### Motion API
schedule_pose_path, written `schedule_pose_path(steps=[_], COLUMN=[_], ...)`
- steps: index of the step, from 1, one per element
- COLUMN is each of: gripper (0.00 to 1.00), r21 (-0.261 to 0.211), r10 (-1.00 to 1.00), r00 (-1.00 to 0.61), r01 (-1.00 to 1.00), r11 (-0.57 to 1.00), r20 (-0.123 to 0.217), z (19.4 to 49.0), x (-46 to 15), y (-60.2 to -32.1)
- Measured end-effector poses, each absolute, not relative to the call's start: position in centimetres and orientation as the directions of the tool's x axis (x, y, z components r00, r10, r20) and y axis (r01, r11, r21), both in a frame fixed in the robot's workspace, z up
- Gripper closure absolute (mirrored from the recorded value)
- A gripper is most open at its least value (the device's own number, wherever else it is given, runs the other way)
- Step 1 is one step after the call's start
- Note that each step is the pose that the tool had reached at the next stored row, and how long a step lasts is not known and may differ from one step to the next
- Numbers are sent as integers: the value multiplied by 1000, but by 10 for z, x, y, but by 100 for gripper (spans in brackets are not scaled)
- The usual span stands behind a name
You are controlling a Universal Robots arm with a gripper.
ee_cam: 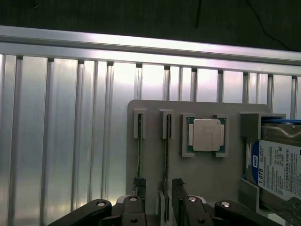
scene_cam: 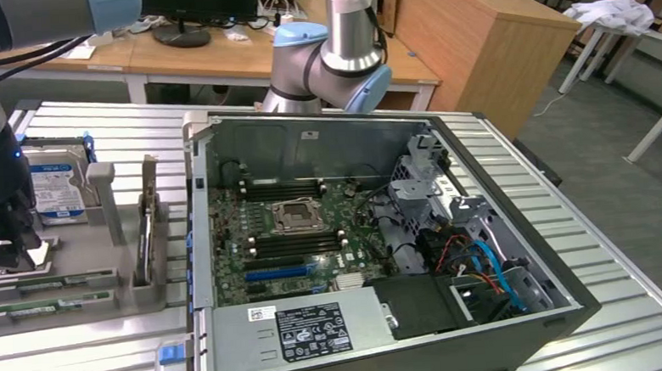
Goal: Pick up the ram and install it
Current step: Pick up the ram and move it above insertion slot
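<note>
**Half-open jaws over the ram rack, nothing gripped yet**

Nearest, the gripper [ee_cam: 158, 188] hangs over the grey holder [ee_cam: 211, 179] with its jaws about half open and nothing in them; the ram [ee_cam: 166, 155], a thin green stick standing on edge in its slot, runs into the gap between the fingers; a second stick [ee_cam: 138, 150] stands just beside it in the neighbouring slot.

To my eye the job here is the grasp, and it wants care; the stick should sit centred between the fingers, the jaws square to its flat faces, and the close should be gentle and clear of the neighbour; a crooked grip would likely jam it in the slot.

On the same holder lie a processor [ee_cam: 206, 135], its print too small to read, and a hard drive [ee_cam: 280, 172] whose blue label reads "1.0TB".

In the exterior view the holder sits at nine o'clock of the open computer case [scene_cam: 306, 140]; the motherboard [scene_cam: 300, 238] lies inside; a black label [scene_cam: 312, 331] at six o'clock is unreadable; a second arm [scene_cam: 330, 58] stands at twelve.
</note>
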State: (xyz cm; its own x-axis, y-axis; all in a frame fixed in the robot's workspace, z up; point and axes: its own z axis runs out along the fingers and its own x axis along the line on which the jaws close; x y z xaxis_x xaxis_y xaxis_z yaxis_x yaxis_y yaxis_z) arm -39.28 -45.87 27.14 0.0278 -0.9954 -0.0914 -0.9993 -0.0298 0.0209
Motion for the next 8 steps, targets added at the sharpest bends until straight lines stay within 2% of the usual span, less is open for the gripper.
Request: schedule_pose_path(steps=[8], gripper=[64], r21=[21], r10=[-995], r00=[28], r01=[-999], r11=[-30], r20=[-92], z=[260], x=[-393], y=[-459])
